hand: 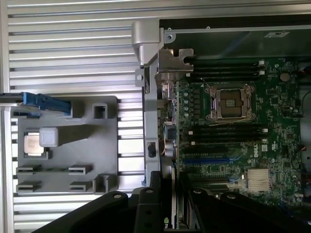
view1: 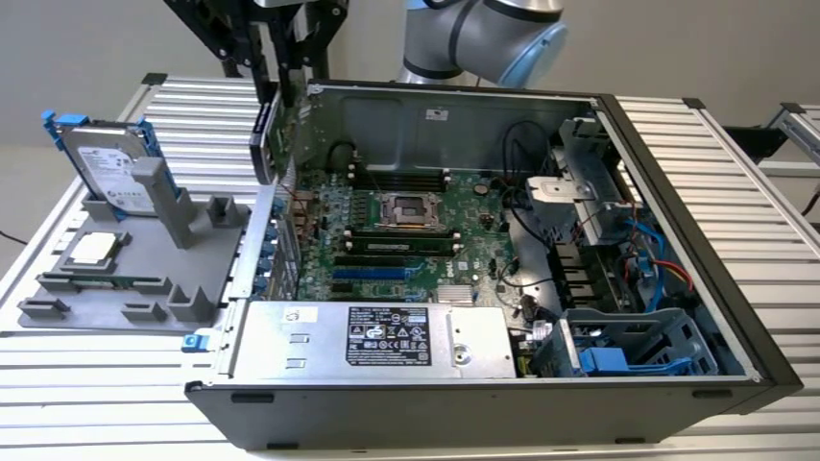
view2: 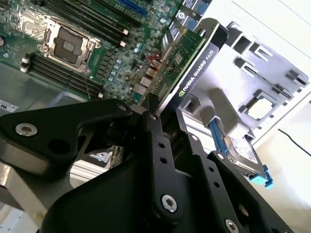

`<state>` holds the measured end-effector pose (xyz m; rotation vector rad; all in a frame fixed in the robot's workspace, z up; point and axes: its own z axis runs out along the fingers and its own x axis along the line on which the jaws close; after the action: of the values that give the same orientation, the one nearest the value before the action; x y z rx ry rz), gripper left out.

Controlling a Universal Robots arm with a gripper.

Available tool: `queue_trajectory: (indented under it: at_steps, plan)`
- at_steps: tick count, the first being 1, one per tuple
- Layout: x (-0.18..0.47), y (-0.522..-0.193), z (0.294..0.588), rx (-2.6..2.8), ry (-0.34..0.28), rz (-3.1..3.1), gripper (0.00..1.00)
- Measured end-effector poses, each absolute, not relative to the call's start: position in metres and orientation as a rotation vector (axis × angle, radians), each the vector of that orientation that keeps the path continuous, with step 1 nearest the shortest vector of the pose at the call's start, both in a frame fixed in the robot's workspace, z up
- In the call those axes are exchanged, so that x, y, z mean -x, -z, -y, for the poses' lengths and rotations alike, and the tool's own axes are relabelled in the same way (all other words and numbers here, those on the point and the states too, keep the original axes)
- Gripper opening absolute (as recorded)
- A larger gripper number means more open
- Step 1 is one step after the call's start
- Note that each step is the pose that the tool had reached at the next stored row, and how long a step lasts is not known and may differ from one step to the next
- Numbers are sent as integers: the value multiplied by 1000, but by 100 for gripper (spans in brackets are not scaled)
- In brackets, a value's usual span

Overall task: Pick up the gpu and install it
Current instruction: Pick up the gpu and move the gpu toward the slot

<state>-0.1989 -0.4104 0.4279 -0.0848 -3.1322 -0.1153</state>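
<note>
Black hand (view2: 150, 104) clamps the gpu (view2: 193, 62) upright over the open case (view1: 513, 396) on a slatted table (view1: 103, 384).

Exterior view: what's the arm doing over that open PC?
The arm's hand is shut on the gpu, holding it on edge above the open case, at the exterior view's left. It is not yet seated in the motherboard. The hard drive stands in the grey fixture beside the case.
</note>
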Motion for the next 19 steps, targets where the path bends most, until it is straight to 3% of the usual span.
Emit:
queue_trajectory:
  at_steps: [19]
  plan:
    - [184,-428,410,85,115,3132,0]
